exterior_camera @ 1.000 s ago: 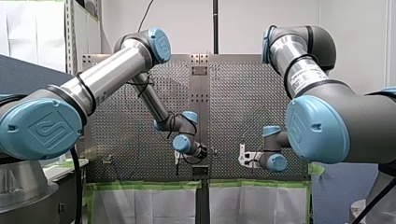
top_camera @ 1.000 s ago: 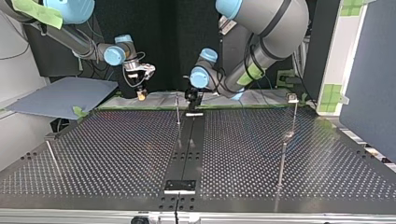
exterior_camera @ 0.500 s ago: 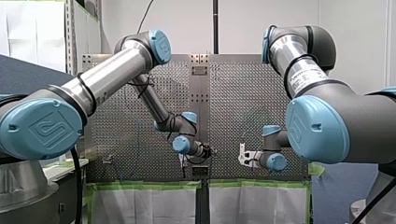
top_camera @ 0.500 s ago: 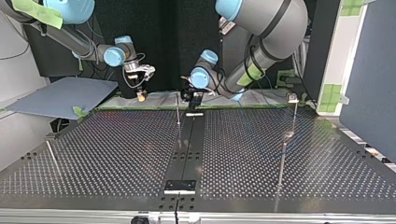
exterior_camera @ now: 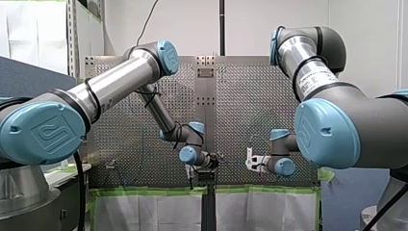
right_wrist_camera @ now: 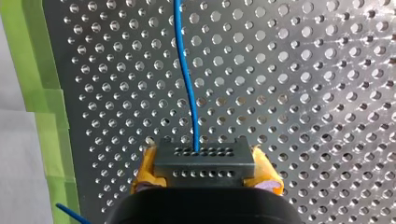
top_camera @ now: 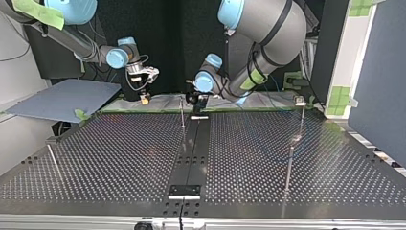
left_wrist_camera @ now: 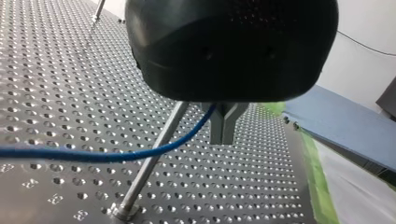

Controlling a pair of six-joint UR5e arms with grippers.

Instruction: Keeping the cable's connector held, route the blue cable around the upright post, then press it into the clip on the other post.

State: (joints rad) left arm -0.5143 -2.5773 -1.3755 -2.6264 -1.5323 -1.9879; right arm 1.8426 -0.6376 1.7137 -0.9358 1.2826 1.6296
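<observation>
In the right wrist view my right gripper (right_wrist_camera: 204, 182) is shut on the dark grey connector (right_wrist_camera: 204, 161), yellow pads at its sides. The blue cable (right_wrist_camera: 187, 70) runs straight out ahead of it over the perforated plate. In the left wrist view my left gripper (left_wrist_camera: 224, 135) has its metal fingers shut on the blue cable (left_wrist_camera: 93, 156), which crosses a slim upright post (left_wrist_camera: 149, 163) beside the fingers. In the top view my left gripper (top_camera: 196, 99) sits just right of the middle post (top_camera: 182, 112); my right gripper (top_camera: 143, 98) hangs further left. A clip (top_camera: 300, 100) tops the post at the right.
Another thin post (top_camera: 289, 167) stands at the top view's right and a leaning one (top_camera: 53, 160) at its left. A dark centre strip (top_camera: 191, 153) runs down the table. Green tape (right_wrist_camera: 46, 116) lines the plate's edge, and a blue-grey board (top_camera: 62, 98) lies beyond it.
My left gripper has moved down and slightly right in the front view, closer to the middle post, with the cable in it. The right arm has not moved.
</observation>
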